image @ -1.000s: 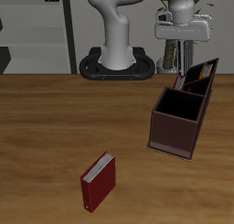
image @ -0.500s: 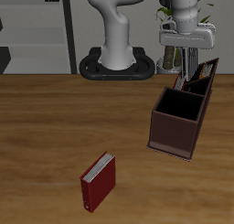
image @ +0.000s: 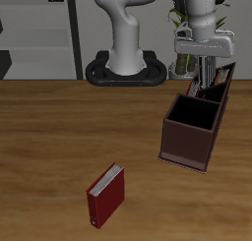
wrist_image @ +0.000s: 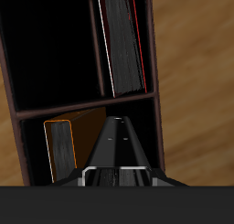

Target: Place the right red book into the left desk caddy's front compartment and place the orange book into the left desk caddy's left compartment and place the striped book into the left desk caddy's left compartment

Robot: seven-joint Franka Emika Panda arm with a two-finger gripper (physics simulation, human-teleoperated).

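Pincer (image: 204,76) hanging over dark reddish-brown wooden desk caddy (image: 187,142); finger state cannot be told. Orange-brown book (wrist_image: 87,141) standing inside; red hardcover (image: 106,195) standing upright on table (image: 49,137), awaiting pickup.

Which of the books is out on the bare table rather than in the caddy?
The red book with white page edges, standing upright and alone near the table's front edge. The orange-brown book stands inside the desk caddy.

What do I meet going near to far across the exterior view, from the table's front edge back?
Red book standing on the table → left desk caddy → gripper above the caddy's far end → robot base.
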